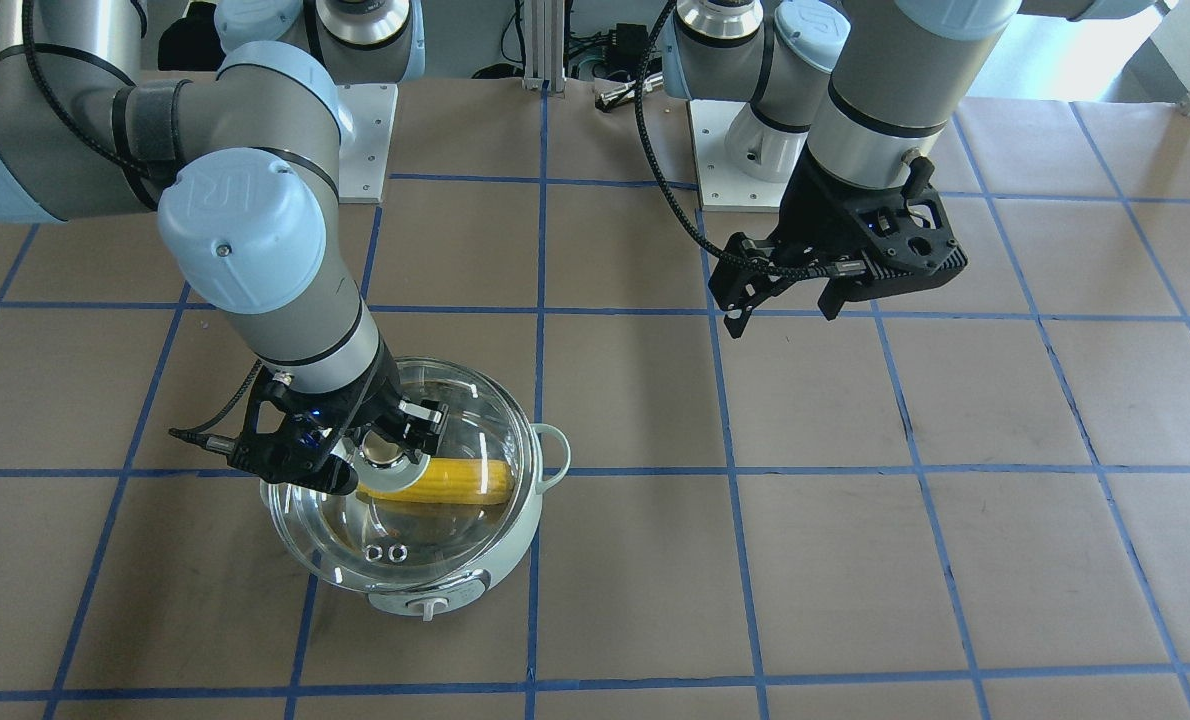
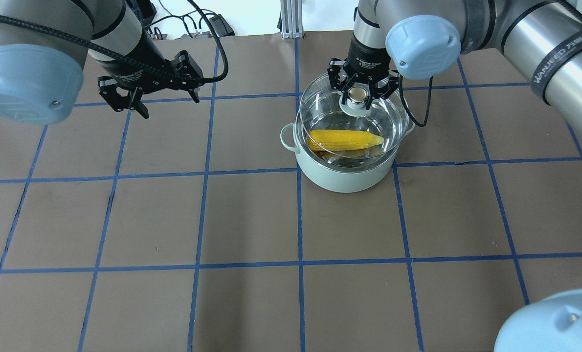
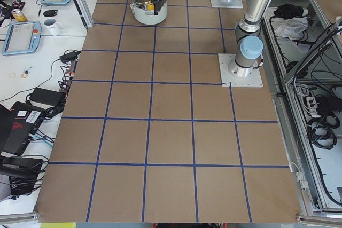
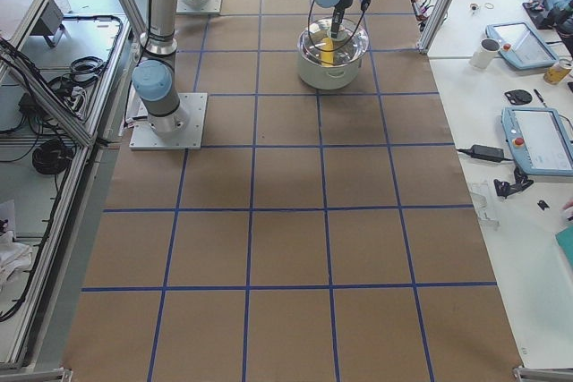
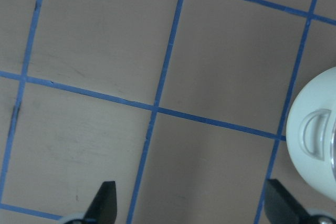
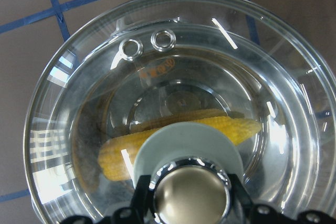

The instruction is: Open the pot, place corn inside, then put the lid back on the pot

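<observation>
The pale mint-green pot (image 2: 342, 176) stands on the table, its control knob facing away from the robot. The yellow corn (image 2: 345, 140) lies inside it on the steel bottom and shows through the glass. My right gripper (image 2: 358, 95) is shut on the knob (image 6: 191, 192) of the clear glass lid (image 2: 320, 107) and holds the lid over the pot's opening. The lid looks slightly raised, and I cannot tell whether it touches the rim. My left gripper (image 1: 783, 315) is open and empty, above the table well to the pot's side. The pot's side handle (image 5: 315, 132) shows in the left wrist view.
The table is brown paper with a blue tape grid (image 2: 298, 220). The arms' white base plates (image 1: 735, 160) sit at the robot's edge. Side benches hold tablets and a mug (image 4: 488, 53).
</observation>
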